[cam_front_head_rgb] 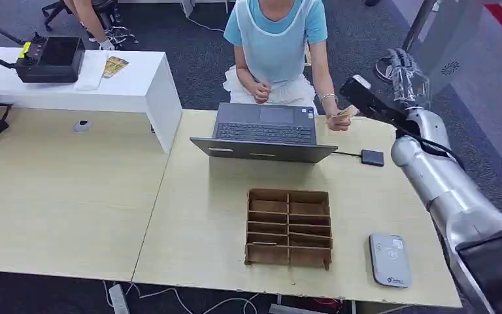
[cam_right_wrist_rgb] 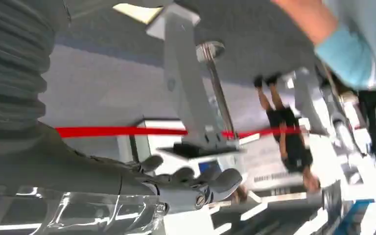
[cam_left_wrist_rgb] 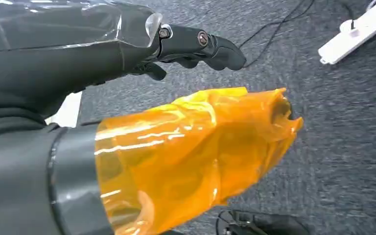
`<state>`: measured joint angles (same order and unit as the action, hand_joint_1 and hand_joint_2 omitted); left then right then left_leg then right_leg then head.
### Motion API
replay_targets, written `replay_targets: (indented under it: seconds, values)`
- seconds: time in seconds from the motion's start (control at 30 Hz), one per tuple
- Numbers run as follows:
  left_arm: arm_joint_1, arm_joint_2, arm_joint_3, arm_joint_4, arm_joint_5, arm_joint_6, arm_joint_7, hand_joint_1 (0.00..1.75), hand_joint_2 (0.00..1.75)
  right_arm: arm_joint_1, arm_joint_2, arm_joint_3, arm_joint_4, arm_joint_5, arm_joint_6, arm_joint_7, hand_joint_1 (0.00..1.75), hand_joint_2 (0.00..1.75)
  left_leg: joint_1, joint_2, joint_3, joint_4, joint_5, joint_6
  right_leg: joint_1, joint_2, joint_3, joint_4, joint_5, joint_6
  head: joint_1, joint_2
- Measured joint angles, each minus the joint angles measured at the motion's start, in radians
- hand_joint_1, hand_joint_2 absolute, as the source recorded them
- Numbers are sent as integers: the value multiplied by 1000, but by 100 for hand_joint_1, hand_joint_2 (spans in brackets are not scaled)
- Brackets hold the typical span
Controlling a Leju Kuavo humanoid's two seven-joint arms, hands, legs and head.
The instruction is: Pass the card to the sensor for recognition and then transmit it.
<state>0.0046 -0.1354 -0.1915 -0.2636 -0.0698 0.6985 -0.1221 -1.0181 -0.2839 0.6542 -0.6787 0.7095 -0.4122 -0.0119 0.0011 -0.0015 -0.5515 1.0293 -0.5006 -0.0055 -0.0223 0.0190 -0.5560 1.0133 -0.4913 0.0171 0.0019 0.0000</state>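
A person seated behind the laptop holds a small tan card (cam_front_head_rgb: pixel 344 114) out over the table's far right side. My right hand (cam_front_head_rgb: pixel 406 77), wrapped in clear film, is raised just right of the card and apart from it, fingers spread and empty. Its fingers (cam_right_wrist_rgb: pixel 196 184) also show empty in the right wrist view. The grey card sensor (cam_front_head_rgb: pixel 389 260) lies flat at the table's front right corner. My left hand (cam_left_wrist_rgb: pixel 196 45) hangs over the carpet with its dark fingers stretched out and nothing in them; orange film (cam_left_wrist_rgb: pixel 191 156) covers part of it.
An open laptop (cam_front_head_rgb: pixel 265 131) stands at the table's far middle, with a small dark adapter (cam_front_head_rgb: pixel 372 157) on a cable to its right. A wooden compartment box (cam_front_head_rgb: pixel 289 227) sits in front of the laptop. A white side table (cam_front_head_rgb: pixel 137 85) with a black device stands at the left.
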Motion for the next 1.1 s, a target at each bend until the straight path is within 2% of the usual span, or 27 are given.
replay_targets:
  seconds: [0.03,0.13,0.2,0.27,0.37,0.47,0.6,0.7,0.8,0.87,0.93,1.1]
  values:
    - [0,0,-3,0,0,0,4,0,0,25,-20,-19,-34,-16,-65,-18,0,175,0,-1,0,0,0,0,0,-1,0,0,0,0,0,0]
    - [4,0,-13,0,0,0,21,0,0,118,-70,-92,-140,-76,-200,-73,0,175,0,-3,-1,0,0,0,0,-3,1,0,0,0,0,0]
    - [8,0,-18,-4,0,0,33,0,0,201,-98,-155,-235,-146,-250,-133,0,175,0,-3,-1,0,-1,0,0,-3,0,0,0,0,-1,0]
    - [12,-1,-18,-10,0,0,49,0,0,312,-116,-237,-364,-269,-252,-216,0,175,0,-3,-1,0,-1,0,1,-4,0,-1,-1,1,0,0]
    - [19,-2,-21,-26,0,0,73,0,0,500,-123,-353,-552,-475,-187,-329,0,175,0,-7,-2,0,-1,1,1,-7,0,-1,-2,0,0,0]
    - [31,-1,-27,-44,0,0,92,0,0,692,-123,-453,-741,-667,-68,-434,0,175,0,-9,-3,-1,-1,0,1,-9,0,-1,-3,0,0,0]
    - [40,0,-31,-67,0,0,107,0,0,900,-114,-539,-919,-837,74,-523,0,175,0,-9,-3,-1,-2,0,1,-10,0,-1,-4,0,0,0]
    - [51,1,-32,-85,0,0,130,0,0,1032,-80,-596,-1046,-974,189,-600,0,175,0,-9,-3,-1,-2,0,1,-9,0,-1,-4,-1,0,0]
    - [49,-8,-34,-95,0,0,202,0,0,1145,-22,-622,-1150,-1068,307,-643,0,175,0,-9,-3,-1,-2,0,1,-9,0,-1,-5,-1,0,0]
    - [47,-13,-35,-96,0,1,231,0,0,1208,21,-624,-1206,-1084,364,-652,0,175,1,-8,-3,-2,-2,0,1,-9,0,-1,-5,-1,0,0]
    - [45,-15,-34,-96,0,1,233,0,0,1265,64,-624,-1248,-1065,391,-655,0,175,1,-8,-3,-2,-2,0,1,-9,0,-1,-5,-1,-1,0]
    - [42,-21,-35,-96,0,1,264,0,0,1362,161,-592,-1271,-935,387,-674,0,175,1,-6,-2,-2,-2,0,1,-7,0,0,-5,-1,0,0]
